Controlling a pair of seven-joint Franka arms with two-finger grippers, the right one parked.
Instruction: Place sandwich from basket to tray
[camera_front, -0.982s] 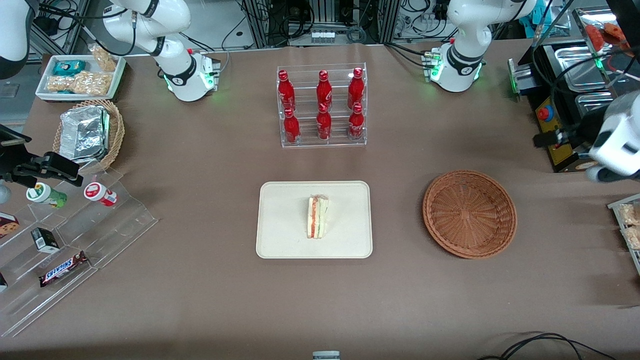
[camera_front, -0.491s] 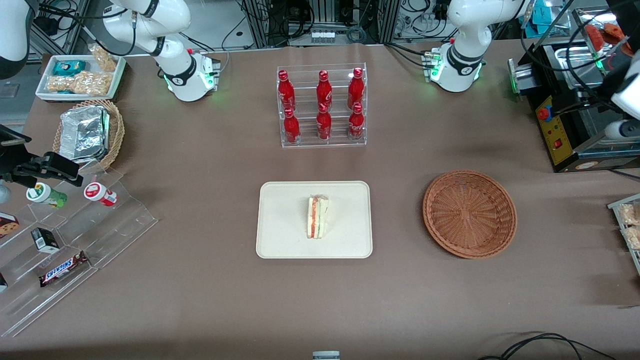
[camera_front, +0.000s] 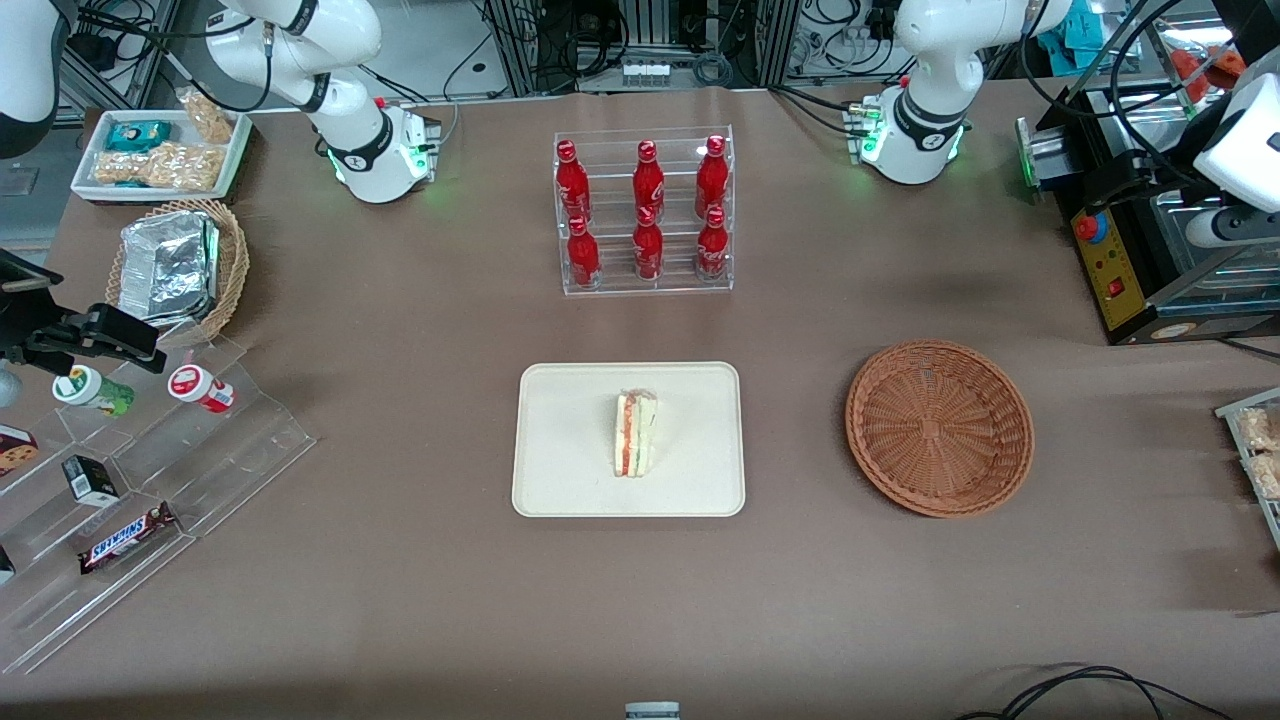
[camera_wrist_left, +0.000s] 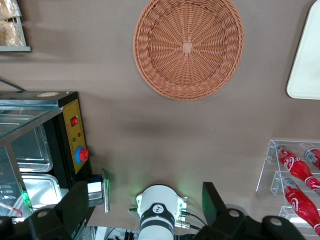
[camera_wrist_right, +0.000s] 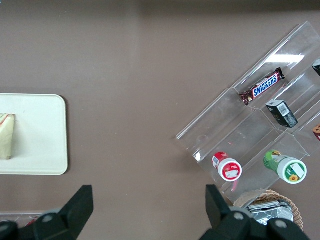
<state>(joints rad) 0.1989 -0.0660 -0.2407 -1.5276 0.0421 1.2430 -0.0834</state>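
Note:
The sandwich (camera_front: 636, 433) lies on the cream tray (camera_front: 560, 480) at the middle of the table; it also shows in the right wrist view (camera_wrist_right: 6, 135) on the tray (camera_wrist_right: 45, 135). The reddish-brown basket (camera_front: 940, 428) stands empty beside the tray, toward the working arm's end. My left gripper (camera_front: 1120, 185) hangs high over the black and yellow machine at that end, farther from the front camera than the basket. In the left wrist view the gripper (camera_wrist_left: 145, 210) is open and empty, and the basket (camera_wrist_left: 188, 47) and a tray corner (camera_wrist_left: 307, 65) show.
A clear rack of red bottles (camera_front: 645, 215) stands farther back than the tray. A black machine with a yellow panel (camera_front: 1110, 270) sits beside the basket. At the parked arm's end are a stepped acrylic stand (camera_front: 130, 500), a tan basket with foil (camera_front: 175, 265) and a white snack tray (camera_front: 160, 150).
My left gripper has moved away from the front camera, from the machine's front edge to a little farther back over it. The sandwich, tray and basket have not moved.

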